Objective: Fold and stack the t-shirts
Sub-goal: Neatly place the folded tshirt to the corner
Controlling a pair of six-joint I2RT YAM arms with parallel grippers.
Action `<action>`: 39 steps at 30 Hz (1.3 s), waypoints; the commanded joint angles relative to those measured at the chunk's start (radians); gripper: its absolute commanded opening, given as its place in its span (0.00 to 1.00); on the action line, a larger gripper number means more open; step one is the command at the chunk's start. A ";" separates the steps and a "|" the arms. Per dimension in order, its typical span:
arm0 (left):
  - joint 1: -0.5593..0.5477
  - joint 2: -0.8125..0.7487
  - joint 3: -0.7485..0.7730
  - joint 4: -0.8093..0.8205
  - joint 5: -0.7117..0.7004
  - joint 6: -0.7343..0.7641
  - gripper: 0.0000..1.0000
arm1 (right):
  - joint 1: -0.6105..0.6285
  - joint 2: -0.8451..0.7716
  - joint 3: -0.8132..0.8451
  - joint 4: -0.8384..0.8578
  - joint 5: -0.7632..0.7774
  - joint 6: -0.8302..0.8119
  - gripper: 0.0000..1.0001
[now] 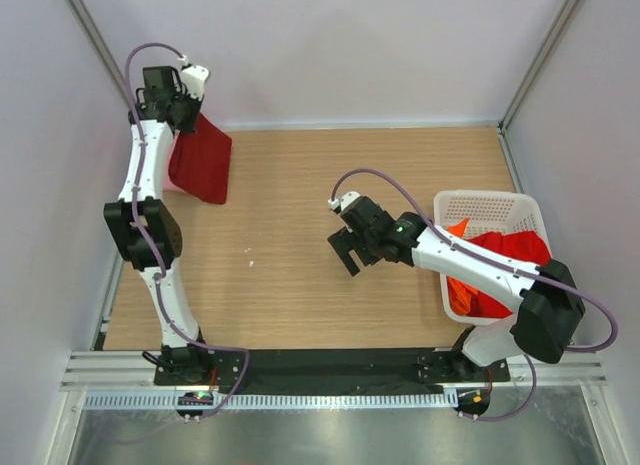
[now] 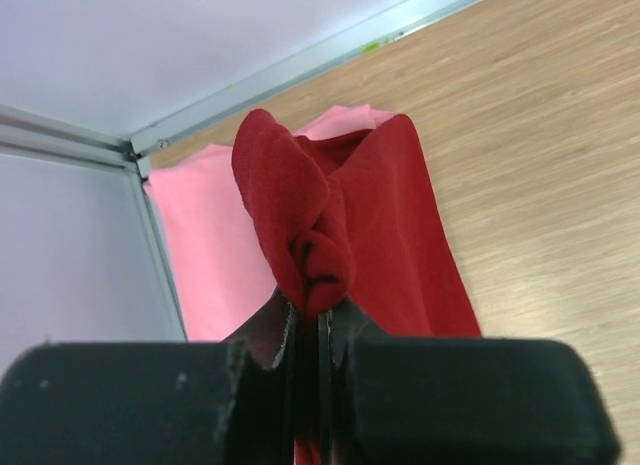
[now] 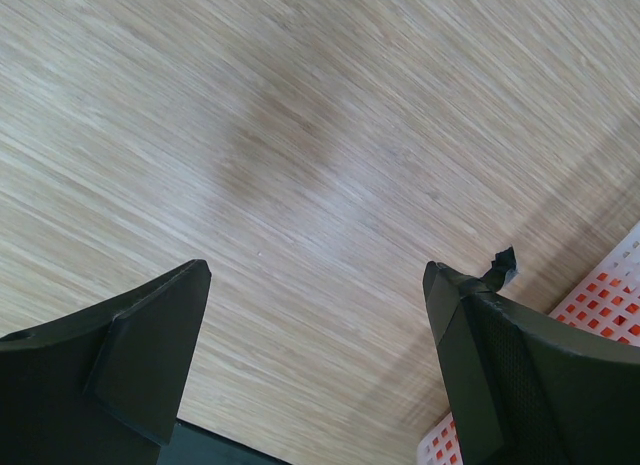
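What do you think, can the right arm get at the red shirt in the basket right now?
Probably yes. The right hand is open and empty over the table beside the basket, and the red shirt lies uncovered on top inside it. Only its own arm crosses above the basket.
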 commanded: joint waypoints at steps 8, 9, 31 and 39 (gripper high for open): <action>0.018 0.095 0.146 0.020 0.071 0.043 0.00 | -0.002 0.027 0.028 0.034 0.007 0.008 0.96; 0.018 0.110 0.158 0.020 0.063 0.046 0.00 | -0.003 0.027 0.030 0.033 0.008 0.006 0.95; 0.053 0.121 0.128 0.201 -0.188 0.078 0.00 | -0.008 0.145 0.123 0.022 -0.005 -0.018 0.96; 0.064 0.143 0.140 0.216 -0.167 0.078 0.00 | -0.010 0.173 0.136 0.026 -0.016 -0.015 0.96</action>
